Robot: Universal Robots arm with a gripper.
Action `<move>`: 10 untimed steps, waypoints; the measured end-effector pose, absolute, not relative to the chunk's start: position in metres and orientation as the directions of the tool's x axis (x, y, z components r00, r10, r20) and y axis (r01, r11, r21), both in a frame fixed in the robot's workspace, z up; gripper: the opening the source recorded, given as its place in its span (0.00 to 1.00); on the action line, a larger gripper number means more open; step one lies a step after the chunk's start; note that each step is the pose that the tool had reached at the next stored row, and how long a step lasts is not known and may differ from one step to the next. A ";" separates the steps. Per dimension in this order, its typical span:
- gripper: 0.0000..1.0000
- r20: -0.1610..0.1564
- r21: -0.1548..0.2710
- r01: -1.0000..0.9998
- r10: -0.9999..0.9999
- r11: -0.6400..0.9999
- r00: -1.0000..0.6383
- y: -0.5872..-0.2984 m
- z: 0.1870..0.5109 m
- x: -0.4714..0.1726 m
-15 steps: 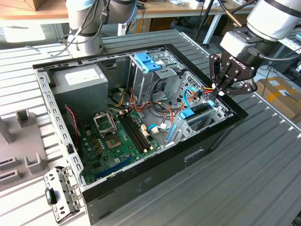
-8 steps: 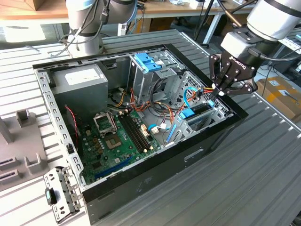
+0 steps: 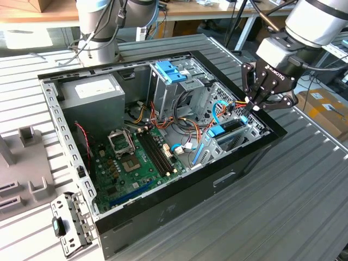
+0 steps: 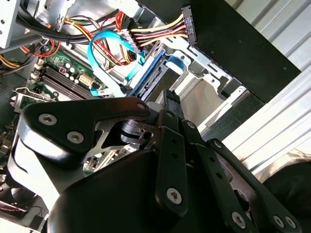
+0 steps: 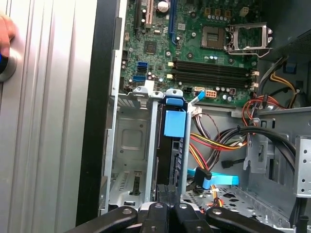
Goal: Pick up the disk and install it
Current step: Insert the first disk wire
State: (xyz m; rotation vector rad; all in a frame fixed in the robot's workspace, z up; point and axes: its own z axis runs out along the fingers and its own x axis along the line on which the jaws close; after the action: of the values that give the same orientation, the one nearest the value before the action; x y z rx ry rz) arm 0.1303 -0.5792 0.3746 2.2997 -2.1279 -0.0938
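Note:
The disk (image 3: 225, 130) stands on edge in the metal drive bay (image 3: 255, 126) at the corner of the open computer case (image 3: 217, 179), on the exterior view's right. Its blue rails and blue tab (image 5: 175, 122) show in the first wrist view, with the disk's dark side (image 5: 167, 155) below the tab. My gripper (image 3: 254, 107) hangs right over the disk's outer end. In the second wrist view the gripper (image 4: 172, 99) has its two black fingers closed together, tips against the disk's end (image 4: 155, 80). The gripper (image 5: 166, 206) also meets the disk's edge in the first wrist view.
Inside the case lie the green motherboard (image 3: 136, 163), a grey power-supply box (image 3: 89, 98), a light-blue tray (image 3: 171, 70) and bundles of coloured cables (image 3: 179, 117). A blue data cable (image 4: 104, 48) runs beside the bay. A second arm's base (image 3: 100, 32) stands behind. A person's hand (image 5: 5, 29) rests on the table.

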 end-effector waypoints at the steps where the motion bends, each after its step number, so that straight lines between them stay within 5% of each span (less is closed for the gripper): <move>1: 0.11 -0.039 0.046 -0.996 -0.996 -0.082 0.080 -0.579 0.375 0.130; 10: 0.11 -0.039 0.046 -0.990 -0.990 -0.136 0.134 -0.579 0.375 0.130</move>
State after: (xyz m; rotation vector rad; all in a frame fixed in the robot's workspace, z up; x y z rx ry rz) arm 0.1303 -0.5792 0.3747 2.3590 -2.0592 -0.0933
